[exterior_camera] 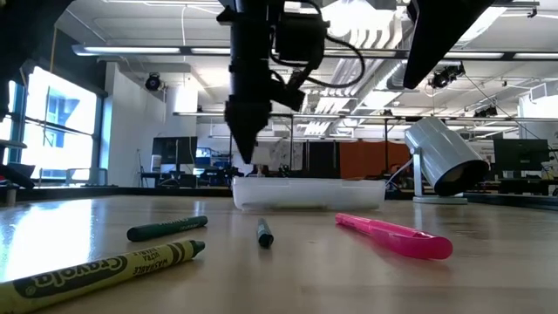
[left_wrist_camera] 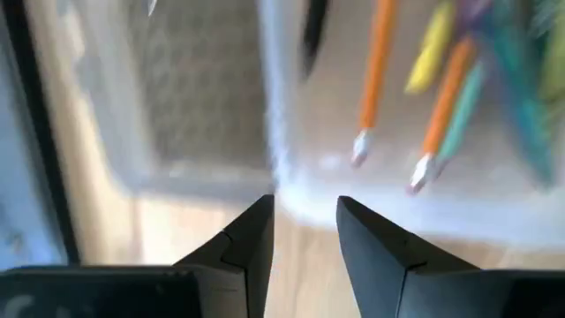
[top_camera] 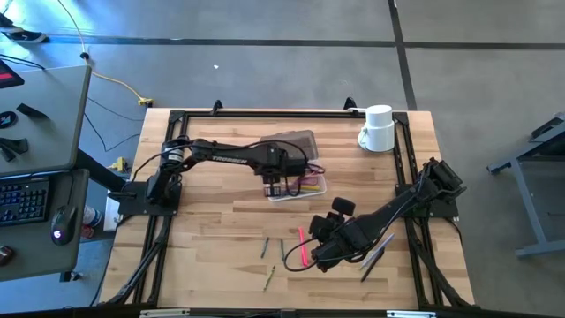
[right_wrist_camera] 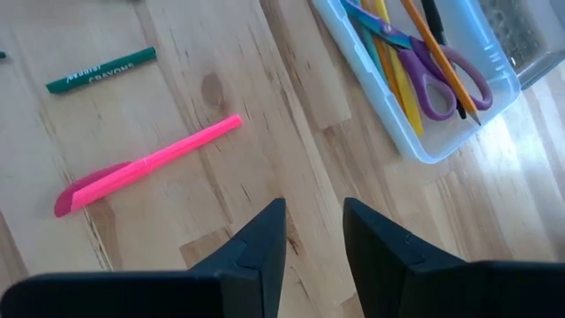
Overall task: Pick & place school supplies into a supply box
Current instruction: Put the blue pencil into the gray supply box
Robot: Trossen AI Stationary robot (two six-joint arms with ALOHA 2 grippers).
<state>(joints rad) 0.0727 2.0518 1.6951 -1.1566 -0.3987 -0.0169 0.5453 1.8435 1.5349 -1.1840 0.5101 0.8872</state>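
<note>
The clear supply box (top_camera: 311,187) lies open mid-table, its dotted grey lid (top_camera: 291,141) folded back toward the far edge. Inside it lie purple-handled scissors (right_wrist_camera: 441,75) and orange, yellow and green pencils (left_wrist_camera: 375,71). My left gripper (left_wrist_camera: 305,208) hangs just above the box's near-left rim (exterior_camera: 247,161), fingers pointing down with a narrow gap, holding nothing. My right gripper (right_wrist_camera: 313,212) hovers, narrowly open and empty, above bare wood on the table's near side (top_camera: 316,252). The pink pen (right_wrist_camera: 146,163) lies flat beside it. Two green crayons (top_camera: 263,246) and a yellow crayon (exterior_camera: 105,270) lie flat nearer the front edge.
A white mug (top_camera: 378,128) stands near the far right corner. Grey pens (top_camera: 375,256) lie partly under my right arm. A black rail frame (top_camera: 177,115) runs around the table. Bare wood lies to the left of the crayons and between the box and the mug.
</note>
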